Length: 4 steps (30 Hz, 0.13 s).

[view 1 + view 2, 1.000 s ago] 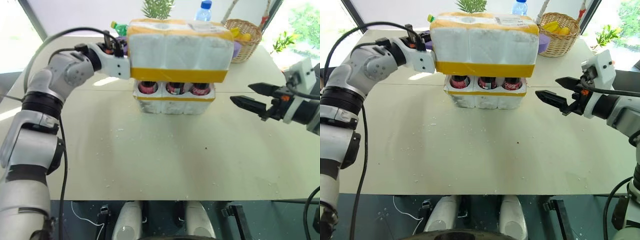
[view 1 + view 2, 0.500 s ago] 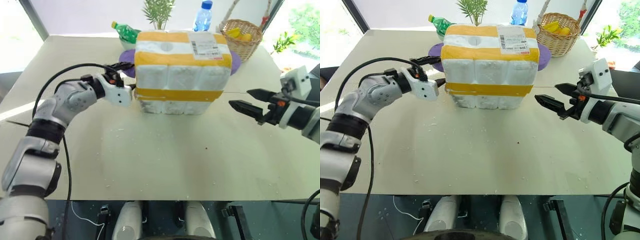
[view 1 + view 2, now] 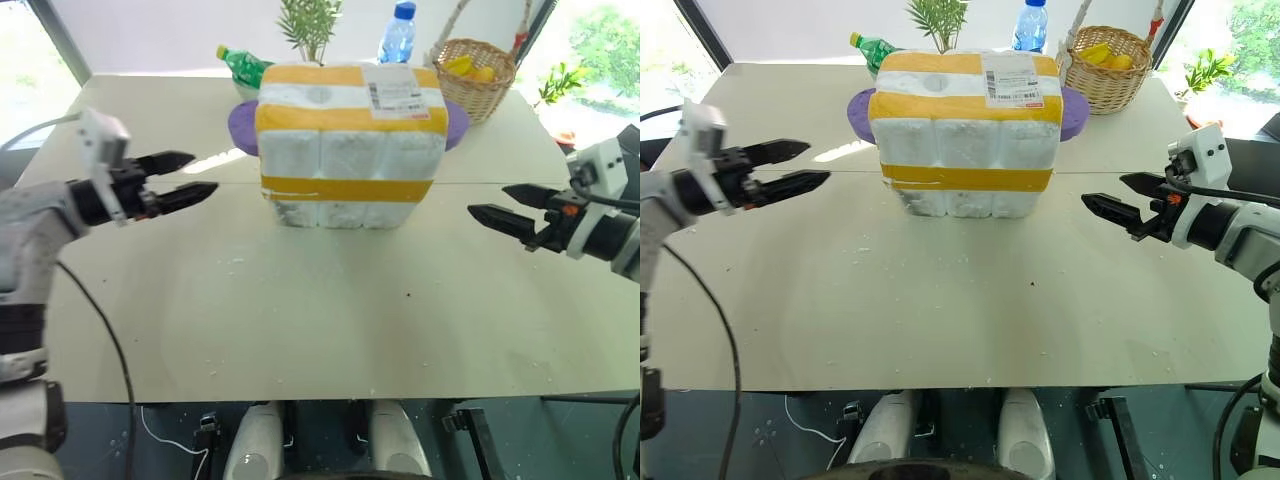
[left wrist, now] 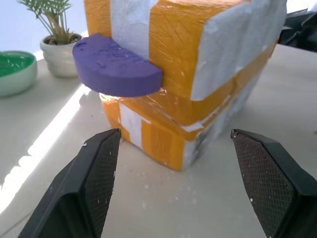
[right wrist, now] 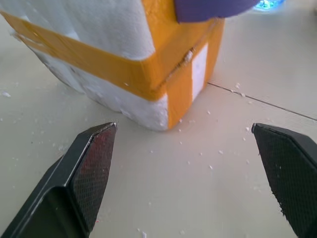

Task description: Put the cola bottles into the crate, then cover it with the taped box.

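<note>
Daylight floods in from the windows behind the table (image 3: 300,320); the far corners of both head views burn out to white, with foliage at the upper right washed pale; a bright streak of glare lies on the tabletop just left of the taped box (image 3: 348,145), whose front face sits in soft shade; a faint shadow falls toward the camera below it; the head views are sharp, with slight bending at the edges; in the wrist views the near black fingers (image 4: 94,183) look soft, and the background plant (image 4: 54,29) is mildly blurred.
</note>
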Motion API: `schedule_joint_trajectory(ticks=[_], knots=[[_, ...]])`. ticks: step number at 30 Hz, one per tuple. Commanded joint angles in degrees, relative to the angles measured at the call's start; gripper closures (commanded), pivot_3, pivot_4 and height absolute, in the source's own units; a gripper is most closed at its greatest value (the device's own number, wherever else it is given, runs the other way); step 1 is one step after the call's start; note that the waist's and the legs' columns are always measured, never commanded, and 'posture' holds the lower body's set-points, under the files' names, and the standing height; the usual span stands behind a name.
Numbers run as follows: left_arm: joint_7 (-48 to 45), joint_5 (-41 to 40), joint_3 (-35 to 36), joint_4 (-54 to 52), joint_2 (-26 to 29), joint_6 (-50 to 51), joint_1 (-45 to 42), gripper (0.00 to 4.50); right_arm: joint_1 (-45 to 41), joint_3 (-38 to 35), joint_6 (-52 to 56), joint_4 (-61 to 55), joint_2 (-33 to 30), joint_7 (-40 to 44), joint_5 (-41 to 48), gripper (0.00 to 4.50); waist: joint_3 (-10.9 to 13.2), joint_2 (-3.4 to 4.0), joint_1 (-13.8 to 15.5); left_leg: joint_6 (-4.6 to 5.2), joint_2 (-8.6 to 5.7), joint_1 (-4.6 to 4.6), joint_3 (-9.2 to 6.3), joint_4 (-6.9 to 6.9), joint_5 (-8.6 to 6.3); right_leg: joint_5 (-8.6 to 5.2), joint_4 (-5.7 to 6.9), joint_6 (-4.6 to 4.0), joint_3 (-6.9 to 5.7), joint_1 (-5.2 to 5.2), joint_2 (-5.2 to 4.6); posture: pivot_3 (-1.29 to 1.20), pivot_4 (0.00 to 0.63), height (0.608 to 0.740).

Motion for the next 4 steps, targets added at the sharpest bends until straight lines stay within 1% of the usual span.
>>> schedule_joint_trajectory(ticks=[1,4], knots=[[-2.46,-4.85,5.03,-0.79,3.77,7.16,0.04,0.78,-1.74,-0.22,-1.9,0.33,-2.75,3.94,0.17,0.0,0.0,0.0,0.26,-0.02,0.0,0.0,0.0,0.0,0.01,0.0,0.0,0.0,0.0,0.0,0.0,0.0,0.15,0.74],[-5.51,-5.41,5.46,-1.98,6.52,9.54,1.53,0.78,-1.97,0.42,-2.82,0.18,-4.11,7.64,0.86,0.0,0.0,0.0,0.33,-0.02,0.0,0.01,0.01,0.0,0.01,0.0,-0.01,0.0,0.0,0.01,0.01,0.0,0.15,0.74]])
